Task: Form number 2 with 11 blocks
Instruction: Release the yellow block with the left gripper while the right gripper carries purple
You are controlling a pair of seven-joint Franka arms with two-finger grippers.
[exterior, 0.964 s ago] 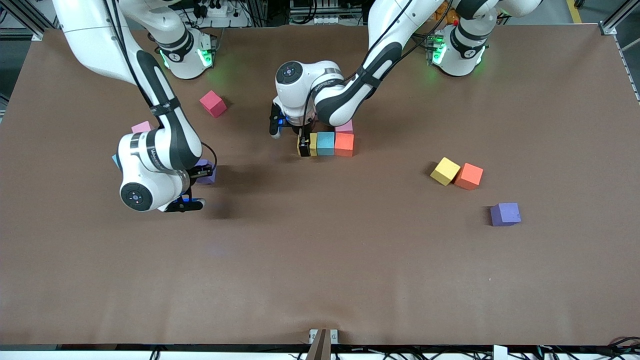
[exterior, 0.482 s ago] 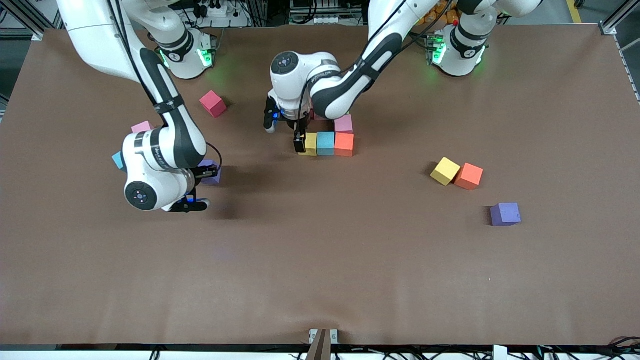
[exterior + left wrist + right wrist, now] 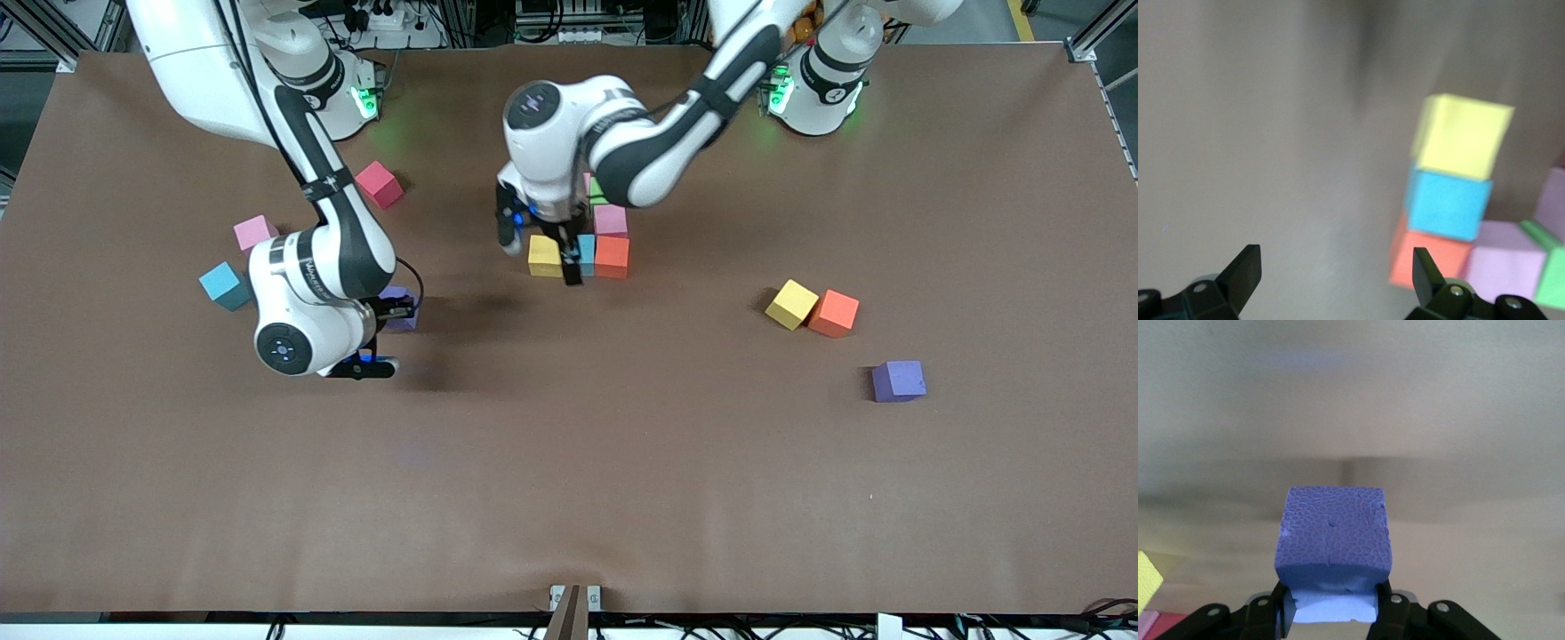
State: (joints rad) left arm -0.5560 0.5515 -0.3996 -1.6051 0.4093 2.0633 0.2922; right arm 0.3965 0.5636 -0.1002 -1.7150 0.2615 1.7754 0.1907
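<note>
The started number 2 is a row of yellow (image 3: 544, 255), light blue (image 3: 586, 252) and orange (image 3: 612, 256) blocks, with a pink block (image 3: 610, 220) and a partly hidden green block (image 3: 597, 192) stacked toward the bases. My left gripper (image 3: 540, 251) hangs open and empty over the yellow end; its wrist view shows the yellow block (image 3: 1463, 137) beside the left gripper (image 3: 1336, 273). My right gripper (image 3: 396, 308) is shut on a purple block (image 3: 407, 318), which fills its wrist view as the purple block (image 3: 1333, 533) in the right gripper (image 3: 1331, 607).
Loose blocks: red (image 3: 380, 184), pink (image 3: 254, 233) and light blue (image 3: 223, 285) toward the right arm's end; yellow (image 3: 791, 304), orange (image 3: 834, 313) and purple (image 3: 898, 380) toward the left arm's end. Bare brown table (image 3: 569, 480) lies nearer the camera.
The left gripper has drawn away from the yellow block's end and now hangs over the row. The right arm has carried the purple block closer to the row.
</note>
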